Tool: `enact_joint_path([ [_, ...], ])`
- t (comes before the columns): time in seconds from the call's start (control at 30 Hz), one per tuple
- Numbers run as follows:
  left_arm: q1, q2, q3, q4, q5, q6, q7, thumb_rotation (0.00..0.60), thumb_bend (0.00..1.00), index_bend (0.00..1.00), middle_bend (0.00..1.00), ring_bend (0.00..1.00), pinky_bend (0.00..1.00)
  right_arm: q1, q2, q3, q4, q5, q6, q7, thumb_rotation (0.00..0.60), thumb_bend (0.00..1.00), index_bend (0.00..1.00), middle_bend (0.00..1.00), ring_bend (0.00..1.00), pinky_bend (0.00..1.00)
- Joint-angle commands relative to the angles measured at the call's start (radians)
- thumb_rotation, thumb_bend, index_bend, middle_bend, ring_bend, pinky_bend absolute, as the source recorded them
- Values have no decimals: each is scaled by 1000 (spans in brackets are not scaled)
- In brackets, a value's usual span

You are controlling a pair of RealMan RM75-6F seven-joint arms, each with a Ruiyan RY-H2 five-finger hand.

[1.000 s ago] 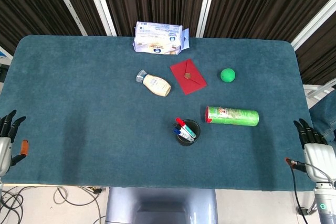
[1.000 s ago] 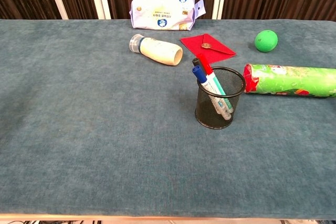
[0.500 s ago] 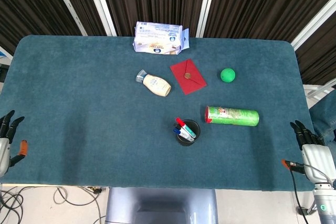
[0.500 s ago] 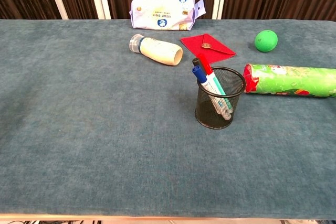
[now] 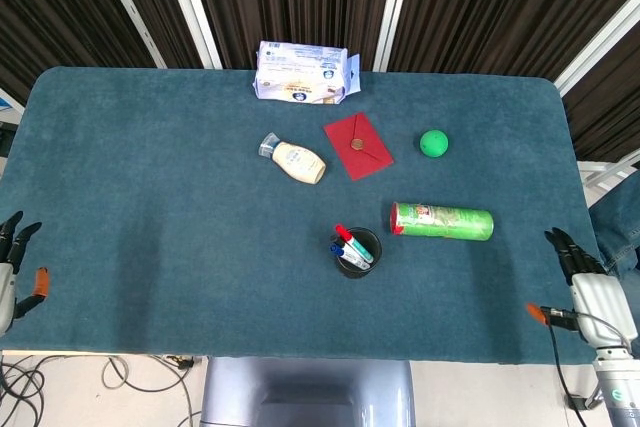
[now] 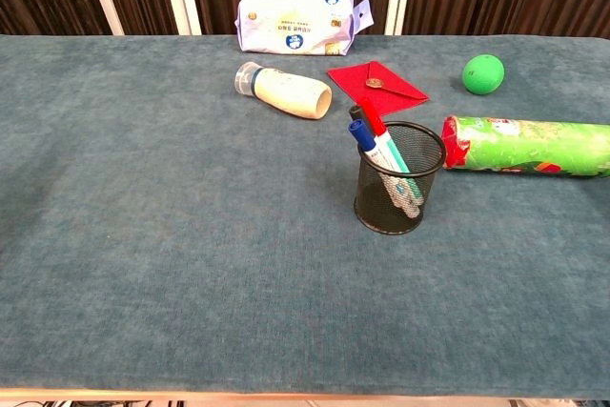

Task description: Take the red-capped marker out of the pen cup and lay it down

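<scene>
The red-capped marker [image 6: 373, 118] stands in the pen cup [image 6: 397, 192] just below the counter's [image 5: 150, 197] middle, leaning toward 10 o'clock beside a blue-capped marker [image 6: 359, 132]; its cap clears the rim, which should leave something to pinch. A green tube [image 5: 442, 221] lies just beside the cup at 3 o'clock (worth avoiding on the reach). The right hand [image 5: 592, 287] is moving in over the counter's 4 o'clock edge, fingers spread, holding nothing. The left hand [image 5: 10, 272] hangs at 8 o'clock, equally empty and spread.
</scene>
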Motion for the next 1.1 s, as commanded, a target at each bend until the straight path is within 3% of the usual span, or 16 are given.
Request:
enact_joint_path([
  [0.03,-1,-2,-1,0,2,1,10,600,495,123,5,41,51,87,61,-5,6,-31,-141,165,600,99,88,69,162,231],
  [0.27,3,-8,-6,-1,-7,11,16,600,496,123,5,42,51,268,129,36,6,-38,-384,434,600,101,144,76,162,231],
  [0.4,3,-9,-7,1,-6,12,15,600,496,123,5,46,51,363,137,59,17,-28,-505,506,600,147,167,76,162,231],
  [0.57,2,-11,-9,2,-11,8,19,600,495,123,5,49,51,462,116,91,5,-7,-608,541,600,156,181,76,162,231],
  [0.7,2,-10,-11,2,-15,7,17,600,495,123,5,49,51,554,50,136,19,58,-704,564,600,125,253,76,163,231],
  [1.1,0,-9,-12,-1,-23,-3,15,600,496,123,5,50,51,670,-38,169,11,166,-832,532,600,201,303,76,162,231],
])
